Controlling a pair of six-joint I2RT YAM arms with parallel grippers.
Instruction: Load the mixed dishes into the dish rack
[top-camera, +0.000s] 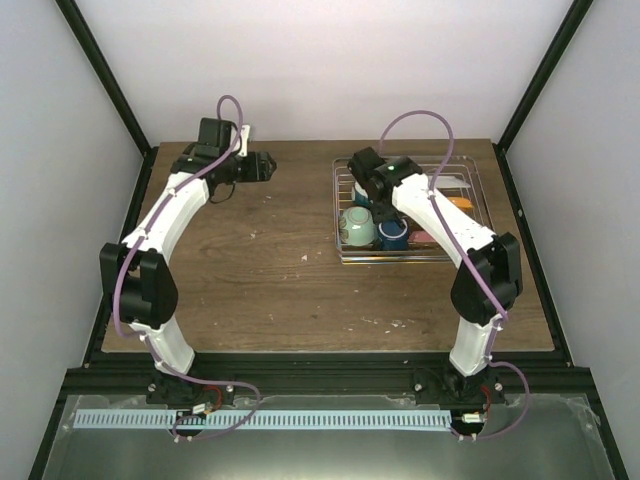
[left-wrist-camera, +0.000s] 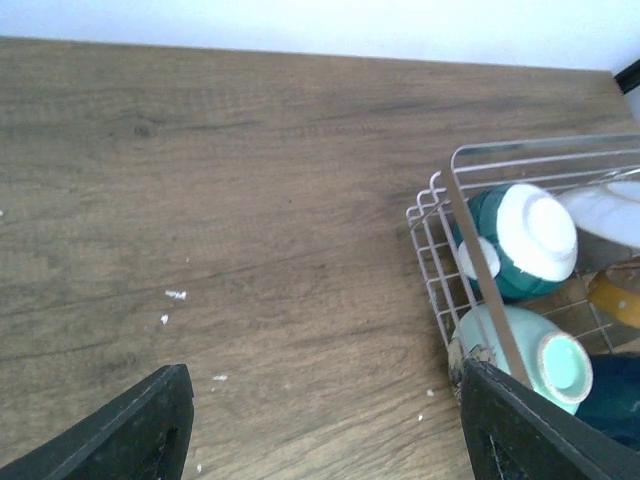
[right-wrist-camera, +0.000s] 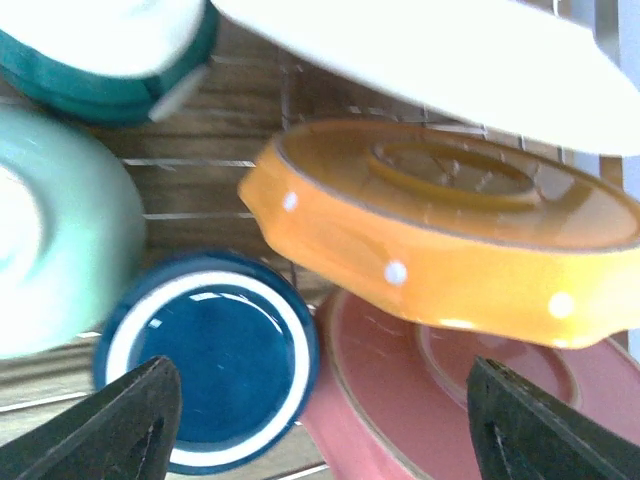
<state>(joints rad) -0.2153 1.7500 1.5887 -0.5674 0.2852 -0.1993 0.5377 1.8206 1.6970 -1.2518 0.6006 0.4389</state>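
The silver wire dish rack (top-camera: 470, 185) stands at the back right of the table and holds the dishes. In it are the pale green bowl (top-camera: 357, 228), upside down, the dark blue mug (top-camera: 392, 235), the blue-outside bowl (left-wrist-camera: 525, 240), upside down, the orange dotted plate (right-wrist-camera: 450, 230) and the pink plate (right-wrist-camera: 440, 400). A white plate underside (right-wrist-camera: 420, 50) shows above them. My right gripper (right-wrist-camera: 320, 420) is open and empty just above the mug (right-wrist-camera: 210, 360) and pink plate. My left gripper (top-camera: 262, 166) is open and empty over bare table at the back left.
The rack's left wall (left-wrist-camera: 440, 260) shows at the right of the left wrist view. White crumbs (left-wrist-camera: 175, 294) lie on the wooden table (top-camera: 280, 270). Black frame posts and white walls enclose the table.
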